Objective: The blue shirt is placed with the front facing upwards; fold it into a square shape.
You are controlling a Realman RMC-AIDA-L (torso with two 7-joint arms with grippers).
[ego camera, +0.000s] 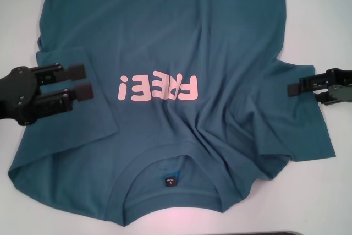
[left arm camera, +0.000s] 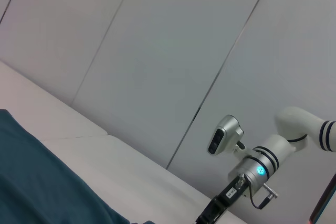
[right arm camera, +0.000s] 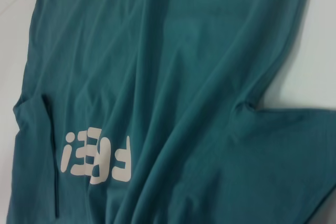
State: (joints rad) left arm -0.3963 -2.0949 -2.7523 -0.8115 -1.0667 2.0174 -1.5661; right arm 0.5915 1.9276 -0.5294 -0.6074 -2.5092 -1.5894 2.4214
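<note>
1. Head view: the blue shirt (ego camera: 187, 42) lies spread front-up on the white bench (ego camera: 319, 15), its neck towards the robot and its body running away to the far edge of the picture. The pink "FREE!" lettering (ego camera: 157, 87) reads upside down from here, and a small dark label (ego camera: 169, 181) sits inside the round collar. The cloth is wrinkled, with folds fanning from the collar towards the robot's right sleeve. The left end effector (ego camera: 79, 81) hovers over the shirt's left sleeve, pointing inwards, its two dark fingers (ego camera: 74, 71) standing apart with a plain gap between them. The right end effector (ego camera: 292, 88) reaches in from the other side at the edge of the right sleeve; whether its fingers are apart or together cannot be told from here.

2. Left wrist view: a corner of the blue shirt (left arm camera: 42, 182) rests on the bench (left arm camera: 131, 166), with a pale panelled wall (left arm camera: 157, 51) behind. The robot's right arm (left arm camera: 262, 166) shows farther off, silver and white with a lit blue ring. The left end effector's own fingers are out of this picture.

3. Right wrist view: the blue shirt (right arm camera: 173, 51) fills nearly the whole picture, creased in long diagonal folds, with the pink lettering (right arm camera: 94, 156) on it. Bare bench (right arm camera: 320, 51) shows beside the shirt where one sleeve meets the body. No fingers appear here.
</note>
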